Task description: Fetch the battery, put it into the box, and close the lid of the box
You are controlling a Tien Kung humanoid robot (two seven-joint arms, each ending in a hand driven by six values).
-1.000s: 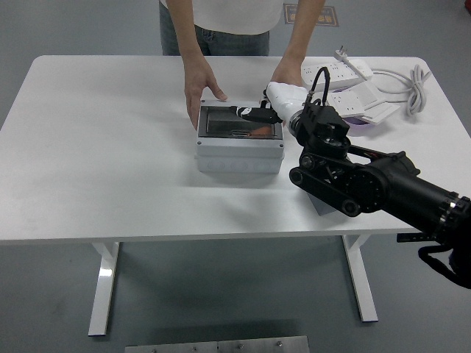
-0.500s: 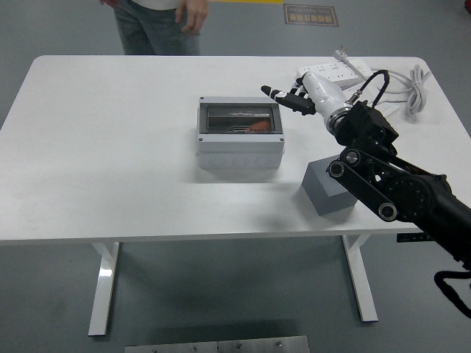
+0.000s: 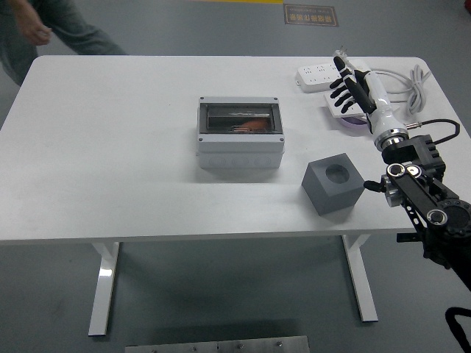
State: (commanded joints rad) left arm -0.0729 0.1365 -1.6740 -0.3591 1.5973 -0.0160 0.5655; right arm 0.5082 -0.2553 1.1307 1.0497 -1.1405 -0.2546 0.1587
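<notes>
The grey box (image 3: 240, 149) stands in the middle of the table with its smoky clear lid (image 3: 241, 123) lying flat and shut. Through the lid an orange-brown shape (image 3: 251, 126) shows inside, probably the battery. My right hand (image 3: 347, 87) hovers at the far right of the table, well away from the box, above the power strips. Its black fingers (image 3: 341, 83) are spread and hold nothing. The left arm is out of view.
A grey cube (image 3: 334, 187) with a round hole on top sits right of the box near the front edge. White power strips (image 3: 318, 74) and a coiled cable (image 3: 414, 80) lie at the back right. A person (image 3: 44, 33) is at the far left corner.
My right hand has drawn back from the box to the far right, empty. The person let go of the box and moved off to the left. The grey cube is uncovered.
</notes>
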